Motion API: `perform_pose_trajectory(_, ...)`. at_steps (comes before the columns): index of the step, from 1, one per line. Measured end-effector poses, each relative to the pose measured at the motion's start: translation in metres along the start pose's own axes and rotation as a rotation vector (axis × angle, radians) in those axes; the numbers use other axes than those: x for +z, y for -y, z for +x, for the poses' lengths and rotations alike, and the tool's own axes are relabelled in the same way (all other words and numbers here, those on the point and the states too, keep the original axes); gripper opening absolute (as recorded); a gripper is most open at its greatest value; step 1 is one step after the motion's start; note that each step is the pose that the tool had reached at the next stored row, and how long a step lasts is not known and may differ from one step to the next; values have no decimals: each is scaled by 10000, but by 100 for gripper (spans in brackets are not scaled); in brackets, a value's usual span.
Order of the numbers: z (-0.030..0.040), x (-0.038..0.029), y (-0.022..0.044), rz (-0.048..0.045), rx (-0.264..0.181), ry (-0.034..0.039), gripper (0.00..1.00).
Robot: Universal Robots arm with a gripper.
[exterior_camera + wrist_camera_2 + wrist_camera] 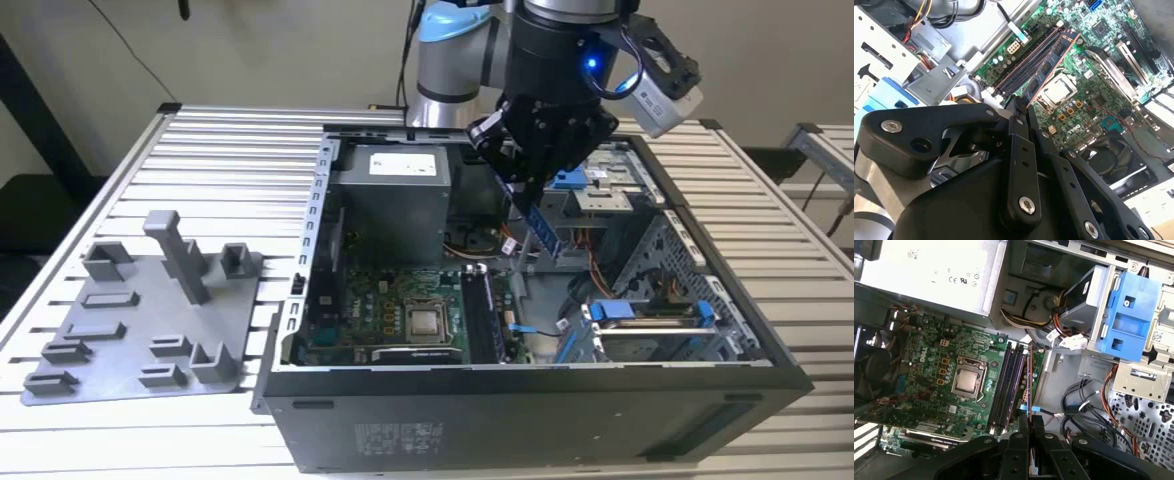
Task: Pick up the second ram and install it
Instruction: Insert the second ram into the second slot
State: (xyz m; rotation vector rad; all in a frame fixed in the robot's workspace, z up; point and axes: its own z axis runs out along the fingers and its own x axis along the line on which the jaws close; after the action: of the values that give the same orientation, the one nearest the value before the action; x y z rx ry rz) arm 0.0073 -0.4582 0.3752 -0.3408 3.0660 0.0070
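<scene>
1. Shows the second ram (541, 228) in the exterior view as a thin blue stick, gripped partway along its length and hanging slanted inside an open computer case (534, 420), lower end apparently clear of the board.
2. Shows the gripper (527, 188), black and many-jointed, reaching down from above, pinching the stick by its two flat faces, closed to little more than the stick's thickness.
3. In the first wrist view, presents the stick (1029, 375) edge-on as a fine line running out from between the fingers (1018, 442), lined up lengthwise with the long black memory slots (1006, 385), over the edge of the slot bank farthest from the processor socket (968, 381).
4. In the second wrist view, shows one face of the stick (1051, 67) with dark chips and an orange edge, stretching away from the gripper beside the same slots.
5. Places the slots on a green motherboard (387, 300), just beside the square silver socket.
6. Sets a grey power supply box (391, 185) at the far end of the case in the exterior view, with bundled wires (1026, 320) and a blue plastic drive bracket (1131, 315) on the side of the slots away from the socket.
7. Outside the case, toward the exterior view's left, shows a grey fixture plate (134, 330) with raised blocks on a slatted metal table (227, 140), well apart from the gripper.
</scene>
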Motion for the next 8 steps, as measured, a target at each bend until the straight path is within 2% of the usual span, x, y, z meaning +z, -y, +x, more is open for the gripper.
perform_pose_trajectory(8, 0, 12, 0, 18, 309, -1, 14)
